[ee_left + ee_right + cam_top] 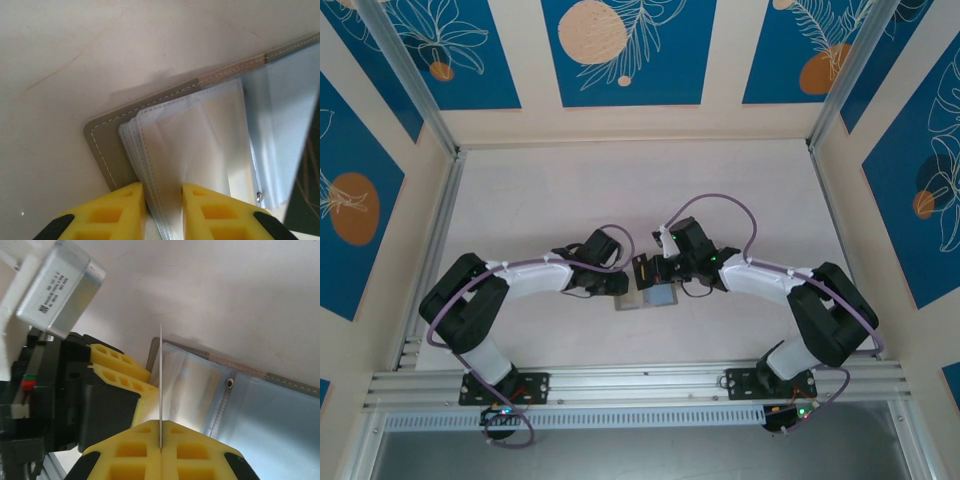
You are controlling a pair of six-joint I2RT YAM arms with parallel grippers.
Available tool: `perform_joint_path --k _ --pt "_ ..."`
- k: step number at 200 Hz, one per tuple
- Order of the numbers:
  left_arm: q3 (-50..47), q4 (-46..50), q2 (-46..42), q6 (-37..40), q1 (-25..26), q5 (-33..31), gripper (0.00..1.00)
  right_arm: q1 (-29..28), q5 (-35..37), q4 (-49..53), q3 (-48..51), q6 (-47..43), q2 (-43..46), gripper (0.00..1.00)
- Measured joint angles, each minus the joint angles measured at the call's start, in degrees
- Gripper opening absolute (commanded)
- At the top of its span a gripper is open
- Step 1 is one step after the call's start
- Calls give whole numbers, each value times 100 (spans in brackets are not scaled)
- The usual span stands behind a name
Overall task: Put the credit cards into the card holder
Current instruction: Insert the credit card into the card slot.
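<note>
Both arms point(535, 275) fold inward; right tool point(160, 432) pinches card point(160, 380) above card holder point(260, 405).

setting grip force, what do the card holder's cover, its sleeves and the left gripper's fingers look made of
Card holder cover: matte grey leather or leatherette, stitched edge. Sleeves: thin glossy clear plastic, see-through, glare. Left gripper fingers: matte yellow, moulded pockets, probably printed plastic or rubber.

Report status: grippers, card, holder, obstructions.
Left gripper part open around card holder, sleeves fanned open. Right gripper shut on card, edge-on over sleeves. Nothing seen blocking.
</note>
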State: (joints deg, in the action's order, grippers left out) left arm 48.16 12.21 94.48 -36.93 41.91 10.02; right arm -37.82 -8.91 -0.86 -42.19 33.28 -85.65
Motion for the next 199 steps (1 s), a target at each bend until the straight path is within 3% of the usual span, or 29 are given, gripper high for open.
perform_joint_path --k 199 --pt "2 2 0 -2 2 0 21 -11 721 -874 372 173 -319 0"
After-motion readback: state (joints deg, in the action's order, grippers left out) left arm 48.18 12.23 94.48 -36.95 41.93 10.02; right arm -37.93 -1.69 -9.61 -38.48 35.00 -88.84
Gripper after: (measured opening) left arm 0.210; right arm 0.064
